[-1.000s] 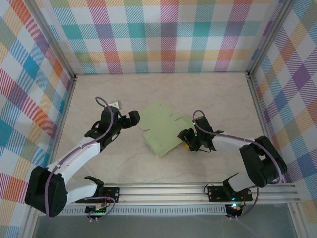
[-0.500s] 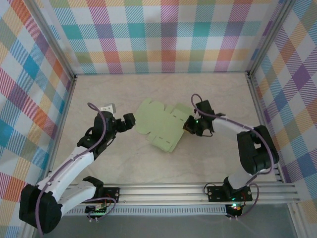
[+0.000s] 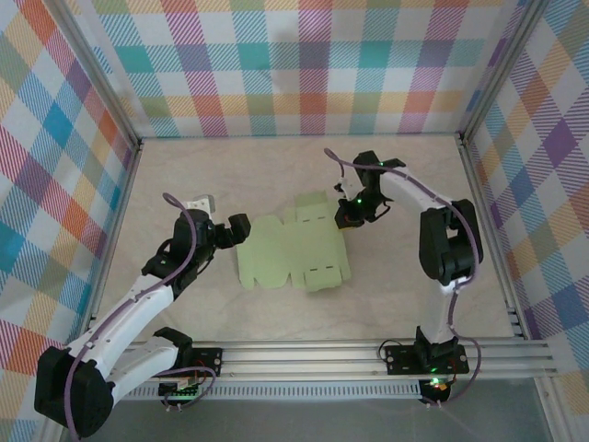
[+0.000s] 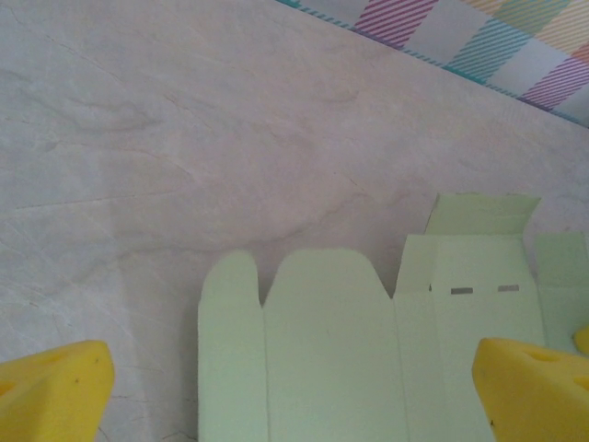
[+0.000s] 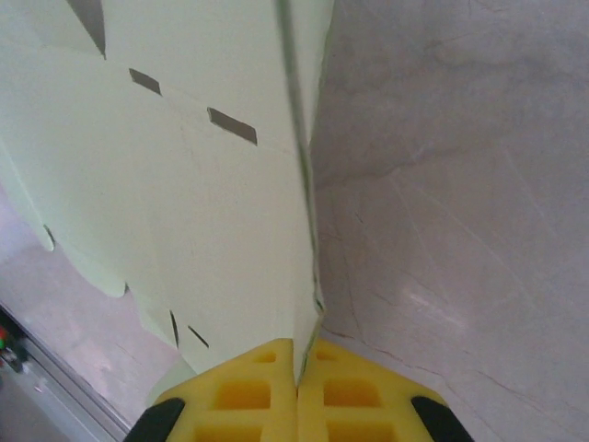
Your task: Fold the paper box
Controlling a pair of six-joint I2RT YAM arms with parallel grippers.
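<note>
The paper box [image 3: 293, 251] is a flat, unfolded pale green sheet with rounded flaps, lying mid-table. My right gripper [image 3: 347, 215] is at its far right corner, shut on the sheet's edge. In the right wrist view the yellow fingertips [image 5: 248, 391] pinch the thin card [image 5: 184, 184], which rises away from them. My left gripper [image 3: 243, 229] sits just left of the sheet and is open. In the left wrist view its yellow fingers [image 4: 51, 391] stand wide apart, with the sheet's rounded flaps [image 4: 322, 341] lying flat between and ahead of them.
Plaid walls [image 3: 304, 64] close in the pale marbled tabletop [image 3: 184, 175] on three sides. An aluminium rail [image 3: 368, 354] with both arm bases runs along the near edge. Bare table lies beyond and beside the sheet.
My right gripper closed on the sheet's edge and swung toward the far side, turning the sheet and sliding it left. My left arm drew back slightly, then held still, open.
</note>
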